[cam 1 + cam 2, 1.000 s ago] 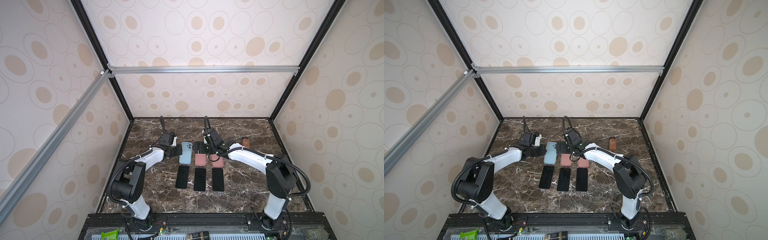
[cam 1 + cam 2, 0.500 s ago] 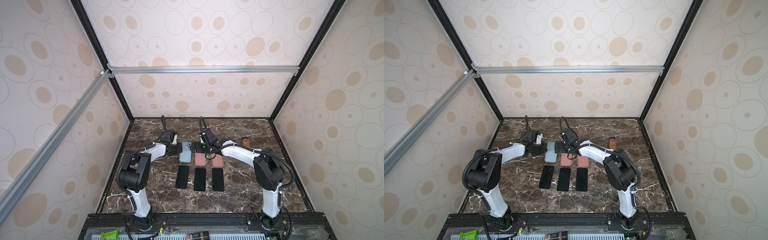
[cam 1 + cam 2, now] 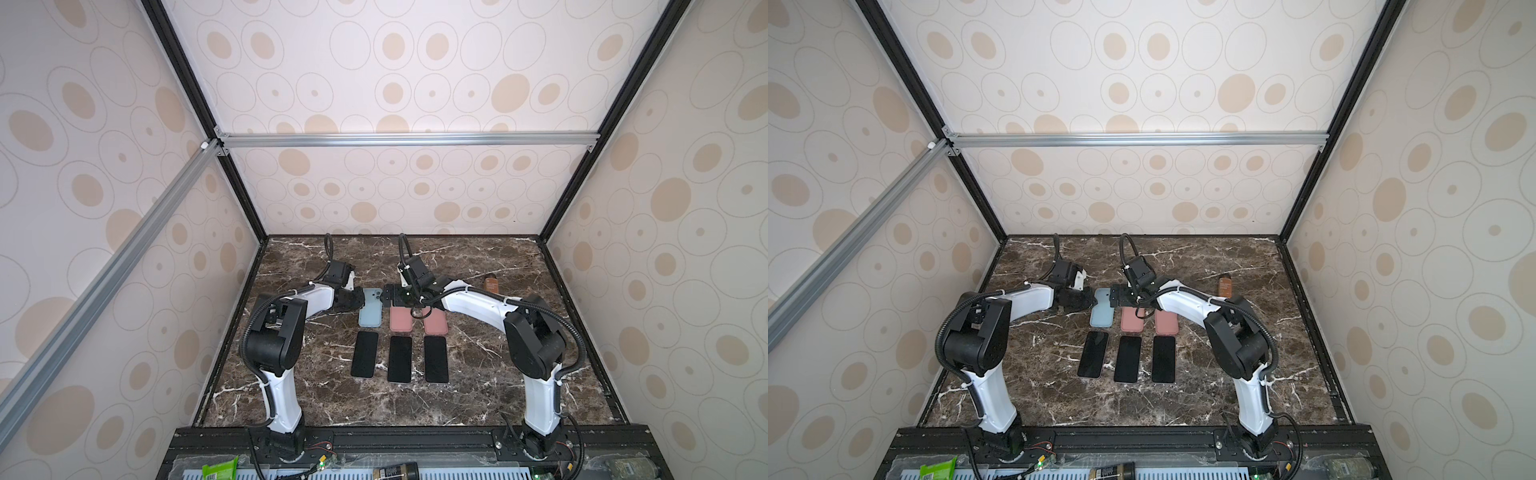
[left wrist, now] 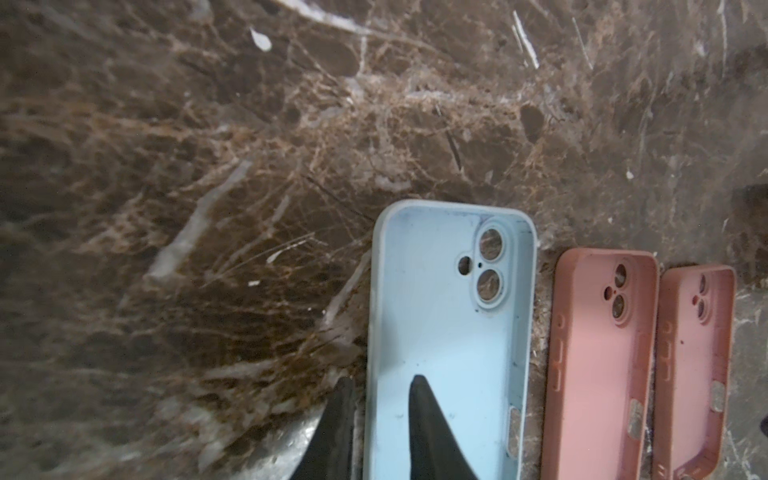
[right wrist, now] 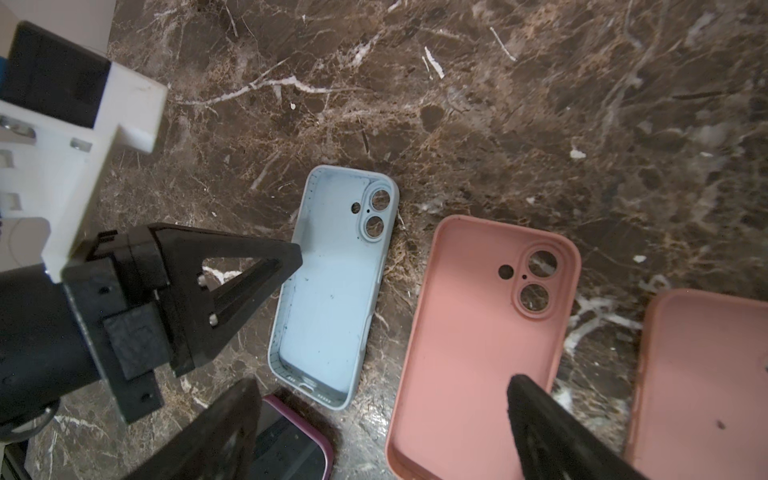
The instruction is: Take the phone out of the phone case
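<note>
Your left gripper [image 4: 380, 379] has its jaws a little apart, straddling one long side wall of the blue case [image 4: 449, 332]. One finger [image 4: 428, 424] is inside the shell and the other is outside over the marble, with a gap showing at the wall. Your right gripper [image 5: 381, 381] stands spread wide above the nearer pink case [image 5: 478, 332] and holds nothing.

The blue case lies open side up with no phone in it. Three dark phones [image 3: 400, 359] lie in a row in front of the cases. A second pink case [image 3: 435, 323] lies beside the first.

Everything rests on a brown marble table [image 3: 478, 395] veined with white. It is boxed in by walls [image 3: 395, 83] papered with beige ovals and framed in black and aluminium.

Only the top views show you the small brown bottle [image 3: 491, 282] toward the back right of the table. Only the right wrist view shows the purplish rim on one phone.
</note>
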Robot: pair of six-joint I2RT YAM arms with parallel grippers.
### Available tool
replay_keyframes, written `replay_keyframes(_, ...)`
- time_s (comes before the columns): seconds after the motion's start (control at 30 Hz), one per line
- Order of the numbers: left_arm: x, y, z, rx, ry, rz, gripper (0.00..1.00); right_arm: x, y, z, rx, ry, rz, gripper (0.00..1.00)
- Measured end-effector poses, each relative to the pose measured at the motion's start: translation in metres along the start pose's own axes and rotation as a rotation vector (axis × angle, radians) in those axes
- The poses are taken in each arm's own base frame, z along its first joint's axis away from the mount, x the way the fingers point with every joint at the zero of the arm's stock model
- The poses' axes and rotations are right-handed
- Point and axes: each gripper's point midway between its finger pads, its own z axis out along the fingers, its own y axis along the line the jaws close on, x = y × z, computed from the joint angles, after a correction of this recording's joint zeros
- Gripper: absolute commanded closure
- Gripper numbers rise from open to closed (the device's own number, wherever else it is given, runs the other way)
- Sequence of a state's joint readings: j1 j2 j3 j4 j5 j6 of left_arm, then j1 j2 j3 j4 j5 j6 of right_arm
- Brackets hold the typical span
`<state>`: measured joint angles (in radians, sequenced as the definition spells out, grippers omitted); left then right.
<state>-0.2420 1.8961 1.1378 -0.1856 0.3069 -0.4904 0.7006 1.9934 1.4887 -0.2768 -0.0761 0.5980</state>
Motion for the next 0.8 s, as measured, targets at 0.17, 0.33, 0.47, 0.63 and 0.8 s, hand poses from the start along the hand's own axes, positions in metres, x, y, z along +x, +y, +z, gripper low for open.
replay_keyframes(0.17,-0.007,-0.004,-0.015,-0.008,-0.028,0.009,0.54,-0.011,0.001,-0.017,-0.004,-0.032,-0.032,0.03)
replay_keyframes(0.33,-0.042,-0.029,-0.081,0.031,-0.22,0.066,0.35,-0.038,0.008,-0.088,-0.019,-0.204,-0.08,0.02)
replay_keyframes(0.47,-0.057,-0.038,-0.149,0.047,-0.443,0.105,0.23,-0.05,-0.001,-0.151,-0.009,-0.403,-0.102,0.01)
replay_keyframes(0.63,-0.046,-0.022,-0.18,0.006,-0.598,0.11,0.06,-0.033,-0.042,-0.175,0.117,-0.517,-0.143,0.02)
replay_keyframes(0.8,-0.023,0.007,-0.19,-0.061,-0.721,0.095,0.02,-0.019,-0.095,-0.184,0.312,-0.545,-0.182,0.0)
